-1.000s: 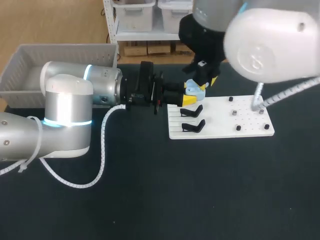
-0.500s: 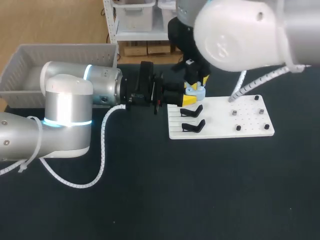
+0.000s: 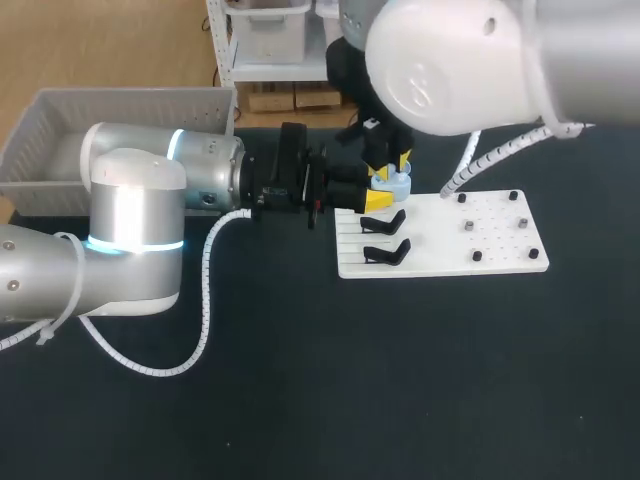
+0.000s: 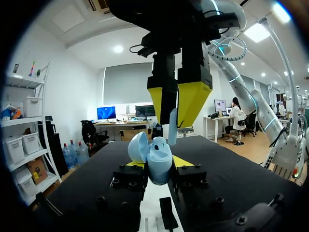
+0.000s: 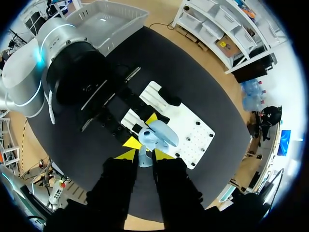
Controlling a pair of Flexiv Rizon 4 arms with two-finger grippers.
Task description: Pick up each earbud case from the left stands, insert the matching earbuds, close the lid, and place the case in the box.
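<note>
Dark surface (image 3: 300,400): our left tool (image 3: 381,191) clamps the open case (image 4: 155,159); our right tool (image 5: 144,155), at its twelve o'clock, pinches an earbud (image 4: 172,126). Misaligned, we judge it could jam or drop.

My right gripper (image 4: 175,121) and its earbud (image 5: 144,158) block the way down onto the open case (image 4: 157,159), black stands (image 3: 385,222) crowd beside it, and the near table (image 3: 400,380) gives me room.
</note>
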